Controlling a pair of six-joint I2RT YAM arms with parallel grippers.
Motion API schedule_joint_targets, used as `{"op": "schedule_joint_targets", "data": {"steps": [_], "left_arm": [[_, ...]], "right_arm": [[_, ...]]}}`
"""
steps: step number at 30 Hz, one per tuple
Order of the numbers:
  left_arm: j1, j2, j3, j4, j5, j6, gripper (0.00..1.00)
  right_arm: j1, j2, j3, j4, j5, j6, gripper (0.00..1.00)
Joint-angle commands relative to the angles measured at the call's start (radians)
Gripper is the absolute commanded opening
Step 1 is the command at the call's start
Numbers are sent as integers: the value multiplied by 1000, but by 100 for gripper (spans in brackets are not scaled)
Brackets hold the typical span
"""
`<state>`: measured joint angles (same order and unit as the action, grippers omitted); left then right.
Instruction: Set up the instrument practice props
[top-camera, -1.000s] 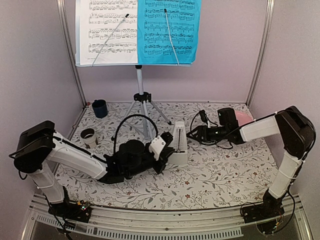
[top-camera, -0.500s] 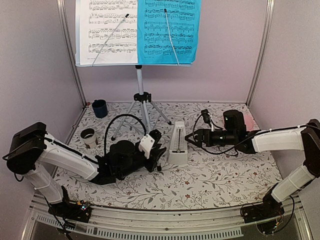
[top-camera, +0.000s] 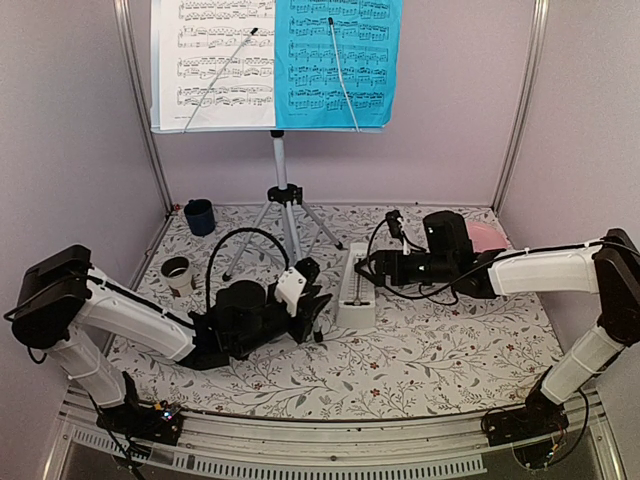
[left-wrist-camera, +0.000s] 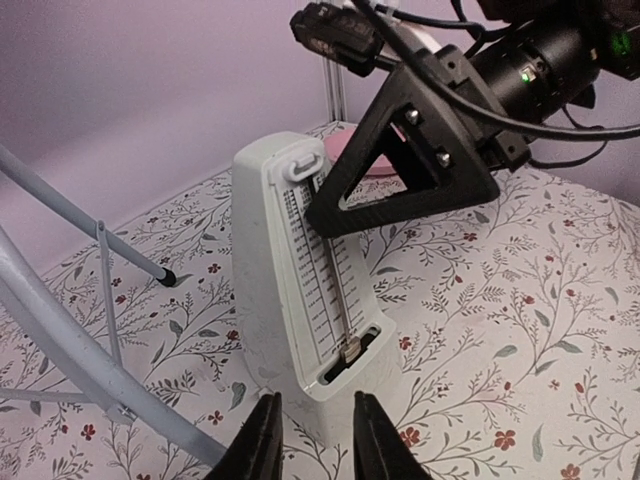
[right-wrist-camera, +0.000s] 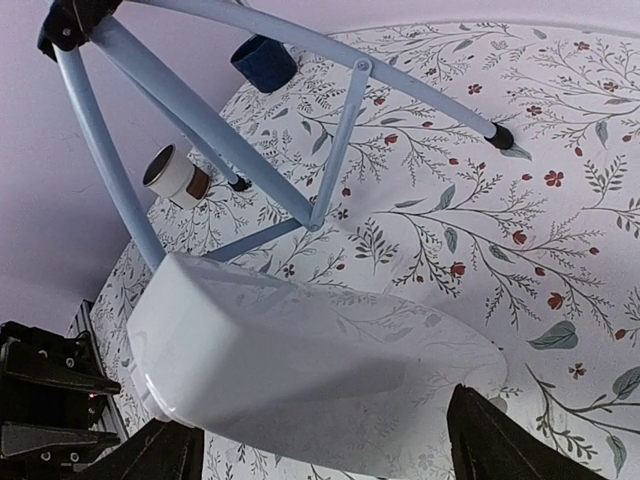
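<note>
Top external, tray (top-camera: 270, 129) holds white sheet (top-camera: 215, 60), blue sheet (top-camera: 340, 60), left end effector (top-camera: 320, 318) released, right end effector (top-camera: 363, 272) released

The metronome (top-camera: 357, 288) stands on the table (top-camera: 450, 340), before the music stand (top-camera: 283, 190). On its tray I read the left sheet (top-camera: 215, 60) beside the right sheet (top-camera: 338, 60). Far left, the rear cup (top-camera: 199, 216) sits behind the front cup (top-camera: 177, 271). The plate (top-camera: 487, 236) lies rear right.
</note>
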<state>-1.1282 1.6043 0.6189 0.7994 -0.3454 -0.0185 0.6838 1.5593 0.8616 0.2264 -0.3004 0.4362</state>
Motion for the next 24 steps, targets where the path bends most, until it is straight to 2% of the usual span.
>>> {"op": "schedule_joint_targets", "data": {"steps": [1, 5, 11, 16, 20, 24], "left_arm": [[13, -27, -11, 35, -1, 14, 27], [12, -30, -16, 35, -2, 9, 27], [14, -30, -24, 37, -2, 11, 26], [18, -30, -18, 34, 0, 24, 26], [26, -32, -22, 31, 6, 15, 26], [33, -38, -31, 30, 12, 3, 27]], "right_arm": [[22, 25, 34, -22, 93, 18, 83], [28, 18, 24, -16, 112, 26, 74], [28, -18, -6, -16, 121, 19, 54], [28, -56, -35, -31, 136, 4, 45], [29, -100, -75, -39, 130, 0, 49], [28, -144, -108, -32, 76, -20, 72]]}}
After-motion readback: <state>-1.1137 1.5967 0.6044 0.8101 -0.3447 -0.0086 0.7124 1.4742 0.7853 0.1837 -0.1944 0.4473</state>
